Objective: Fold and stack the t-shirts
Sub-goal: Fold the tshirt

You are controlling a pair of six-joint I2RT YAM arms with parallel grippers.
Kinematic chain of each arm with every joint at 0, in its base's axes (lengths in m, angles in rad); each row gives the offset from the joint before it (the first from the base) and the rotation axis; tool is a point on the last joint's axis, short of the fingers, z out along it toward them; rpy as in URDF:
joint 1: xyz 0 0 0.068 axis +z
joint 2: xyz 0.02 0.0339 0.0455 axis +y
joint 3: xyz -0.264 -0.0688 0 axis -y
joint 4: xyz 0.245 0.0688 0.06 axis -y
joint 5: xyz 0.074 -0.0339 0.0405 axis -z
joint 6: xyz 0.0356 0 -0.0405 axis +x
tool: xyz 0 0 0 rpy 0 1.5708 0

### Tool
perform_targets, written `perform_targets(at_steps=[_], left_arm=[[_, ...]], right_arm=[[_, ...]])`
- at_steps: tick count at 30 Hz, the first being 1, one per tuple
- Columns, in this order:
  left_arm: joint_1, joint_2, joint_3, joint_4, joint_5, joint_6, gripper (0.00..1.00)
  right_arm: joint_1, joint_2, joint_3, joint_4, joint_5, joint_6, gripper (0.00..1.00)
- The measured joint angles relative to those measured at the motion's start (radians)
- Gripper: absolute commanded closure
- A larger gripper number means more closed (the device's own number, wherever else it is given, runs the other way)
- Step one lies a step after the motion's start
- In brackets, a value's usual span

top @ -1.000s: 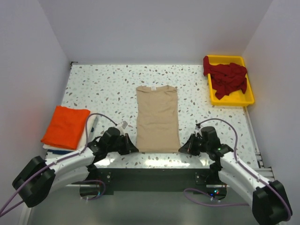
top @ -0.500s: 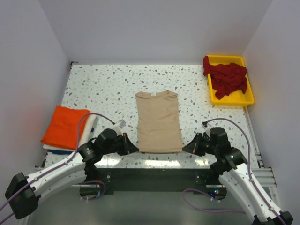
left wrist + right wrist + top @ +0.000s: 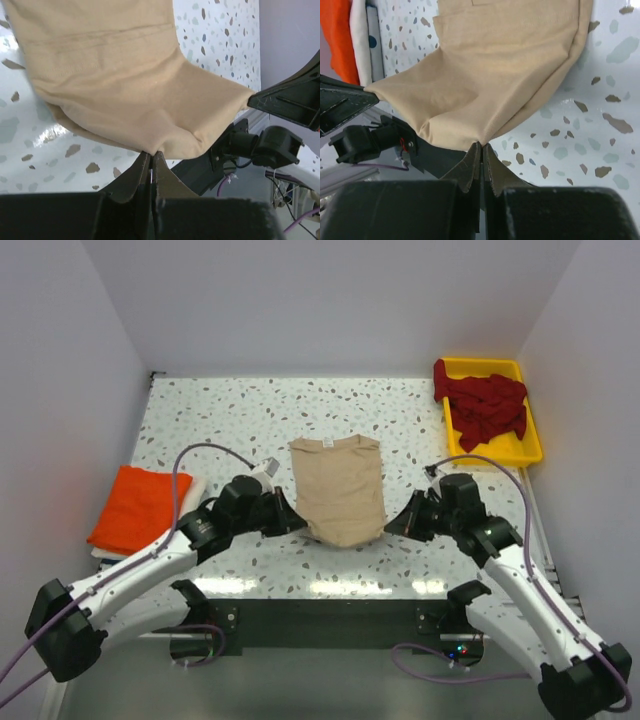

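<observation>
The beige t-shirt (image 3: 337, 485) lies in the middle of the table with its collar at the far end and its near hem raised and curled back. My left gripper (image 3: 294, 527) is shut on the hem's left corner (image 3: 150, 145). My right gripper (image 3: 391, 528) is shut on the hem's right corner (image 3: 481, 136). The hem sags between the two grippers. A folded orange t-shirt (image 3: 137, 508) lies on a white and blue one at the left edge. Dark red t-shirts (image 3: 486, 405) are heaped in the yellow tray.
The yellow plastic tray (image 3: 512, 450) stands at the far right corner. The folded stack also shows in the right wrist view (image 3: 340, 35). White walls close in the speckled table (image 3: 220, 420) on three sides.
Both grippers have moved away from the near edge and lifted the beige shirt's hem, carrying it toward the collar. The shirt now looks shorter, with its near part doubled over.
</observation>
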Motion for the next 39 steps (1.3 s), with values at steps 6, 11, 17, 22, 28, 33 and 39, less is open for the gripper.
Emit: perform_targets(at_steps=[6,11,17,22,28,33,39], left_arm=[[0.150,0.225,0.158,0.040,0.078,0.078,1.00],[0.222,0.404,0.294,0.087,0.148,0.111,1.00],[0.277,0.534,0.393,0.127,0.216,0.113,1.00],[0.335,0.606,0.492,0.145,0.260,0.109,1.00],[0.404,0.704,0.600,0.182,0.304,0.096,1.00],[0.451,0.818,0.693,0.186,0.330,0.080,1.00],[0.501,0.977,0.792,0.220,0.356,0.078,0.80]], right_arm=[[0.000,0.280,0.127,0.129,0.011,-0.004,1.00],[-0.003,0.480,0.261,0.208,0.028,-0.013,1.00],[-0.018,0.649,0.417,0.246,0.030,-0.022,1.00],[-0.058,0.739,0.534,0.256,0.026,-0.026,1.00],[-0.126,0.859,0.661,0.270,-0.002,-0.025,1.00],[-0.155,1.001,0.772,0.286,-0.017,-0.025,1.00],[-0.173,1.198,0.910,0.288,-0.044,-0.027,0.75]])
